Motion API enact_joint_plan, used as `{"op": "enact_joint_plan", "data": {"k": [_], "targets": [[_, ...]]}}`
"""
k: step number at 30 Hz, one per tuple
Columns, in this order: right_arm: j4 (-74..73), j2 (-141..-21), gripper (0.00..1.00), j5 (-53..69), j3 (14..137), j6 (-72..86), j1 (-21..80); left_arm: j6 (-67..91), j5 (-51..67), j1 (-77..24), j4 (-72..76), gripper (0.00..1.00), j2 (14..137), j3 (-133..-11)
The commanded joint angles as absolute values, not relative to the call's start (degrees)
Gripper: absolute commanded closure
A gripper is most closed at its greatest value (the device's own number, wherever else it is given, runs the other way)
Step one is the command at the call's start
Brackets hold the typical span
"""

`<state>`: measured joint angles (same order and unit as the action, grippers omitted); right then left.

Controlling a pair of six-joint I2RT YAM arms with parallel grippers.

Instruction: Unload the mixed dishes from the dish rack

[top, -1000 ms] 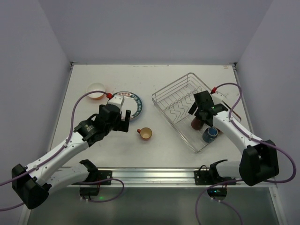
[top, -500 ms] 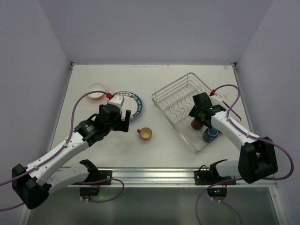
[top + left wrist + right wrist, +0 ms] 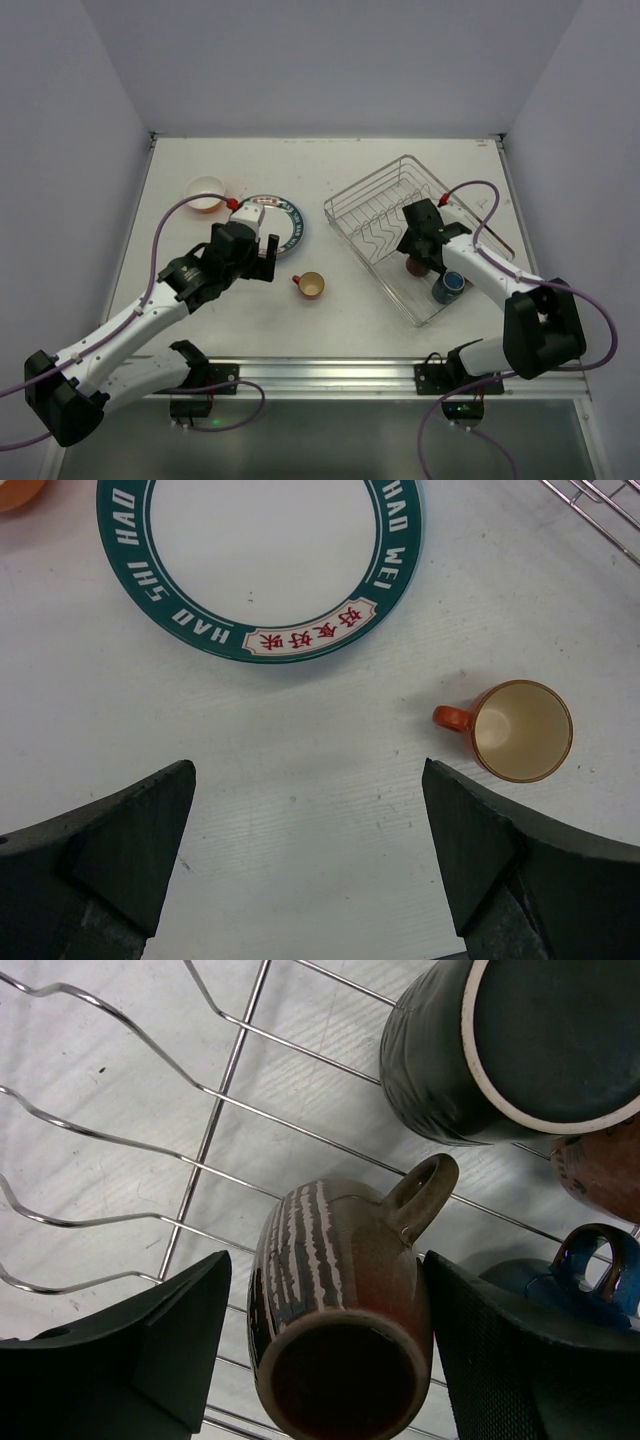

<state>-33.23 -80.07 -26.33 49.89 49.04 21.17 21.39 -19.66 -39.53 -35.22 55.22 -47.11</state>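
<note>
Nearest the arm bases, an orange mug [image 3: 310, 285] stands upright on the table [image 3: 340, 310], cream inside, its handle pointing left. That is one dish unloaded. The left gripper [image 3: 308, 810] hovers just above and to the left of it, jaws spread as wide as they go and holding nothing. At the same depth on the right, the near end of the dish rack [image 3: 372, 205] holds what is left to do. A blue mug [image 3: 448, 287] sits closest to the bases. Just behind it, a brown mug [image 3: 335, 1300] stands on end on the wires, glazed reddish brown with pale streaks, handle to one side and dark mouth facing the wrist camera. The right gripper [image 3: 418, 248] has its jaws wide on either side of this mug. One finger is touching or nearly so and a sliver of gap shows at the other, so I judge it is not gripped yet. A black mug [image 3: 520, 1040] lies beyond it. Farther back on the left, a patterned plate [image 3: 275, 220] with a dark lettered rim lies flat on the table, and behind it sits an orange bowl [image 3: 206, 193], white inside. The rack's zigzag slots look bare, so the mugs seem to be what remains.
</note>
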Motion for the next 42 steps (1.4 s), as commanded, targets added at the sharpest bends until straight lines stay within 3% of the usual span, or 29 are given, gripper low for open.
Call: {"op": "enact_joint_plan", "data": {"k": [1, 8, 15, 20, 28, 33, 38, 42], "targets": [[-32.2, -80.1, 0.23, -28.0, 51.8, 50.0, 21.5, 20.2, -19.8, -39.7, -33.1, 0.00, 54.1, -46.9], [-32.5, -80.1, 0.38, -28.5, 52.3, 49.0, 21.5, 20.3, -19.8, -39.7, -33.1, 0.00, 53.9, -46.8], [-32.4, -77.2, 0.73, -26.4, 52.3, 46.8, 21.5, 20.3, -19.9, -39.7, -33.1, 0.00, 54.2, -46.8], [-32.6, -74.1, 0.89, -25.2, 52.0, 45.4, 21.5, 20.4, -20.2, -39.7, -33.3, 0.00, 54.8, -47.0], [-34.4, -66.2, 0.94, -22.2, 52.7, 42.1, 21.5, 20.2, -20.2, -39.7, -33.6, 0.00, 53.4, -47.4], [-35.6, -59.6, 0.97, -20.0, 53.3, 41.1, 21.4, 23.1, -10.9, -39.8, -31.2, 0.00, 51.5, -50.0], [-36.5, -52.5, 0.97, -14.4, 54.8, 40.3, 21.4, 28.2, 13.4, -40.0, -10.0, 0.00, 48.5, -46.9], [-36.7, -47.2, 0.97, -9.9, 56.3, 40.2, 21.4, 33.1, 20.4, -45.6, 9.2, 0.00, 52.0, -44.9]]}}
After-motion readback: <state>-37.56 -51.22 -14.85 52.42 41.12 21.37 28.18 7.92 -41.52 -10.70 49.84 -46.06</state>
